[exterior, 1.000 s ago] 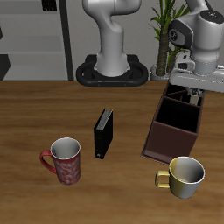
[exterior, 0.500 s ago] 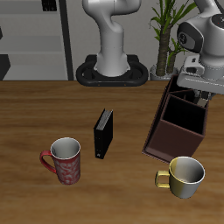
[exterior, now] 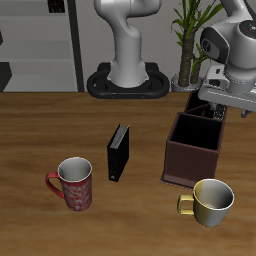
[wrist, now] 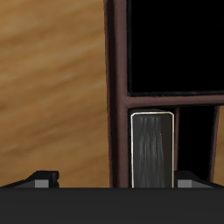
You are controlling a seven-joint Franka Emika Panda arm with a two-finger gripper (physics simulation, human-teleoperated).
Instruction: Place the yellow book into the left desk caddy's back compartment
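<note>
The left desk caddy (exterior: 195, 152) is a long dark reddish-brown box with black sections; its wall also shows in the wrist view (wrist: 117, 79). The yellow book (wrist: 153, 149), looking dark grey with white edges, stands inside a narrow section of the caddy, between dividers, directly below my gripper. In the exterior view the book's top shows in the caddy's back section, just below my hand. My gripper (exterior: 222, 108) hovers over the caddy's far end. In the wrist view my gripper (wrist: 115, 179) is open, its fingertips (wrist: 44, 178) set wide apart and clear of the book.
A black book (exterior: 118, 152) stands mid-table. A red mug (exterior: 73, 183) is near the front edge. A yellow mug (exterior: 208, 201) sits just in front of the caddy. A potted plant (exterior: 188, 40) and the robot base (exterior: 128, 80) are at the back.
The caddy twisted slightly half a second ago and now sits straight again. My gripper has stayed over the caddy's far end, shifting only a little.
</note>
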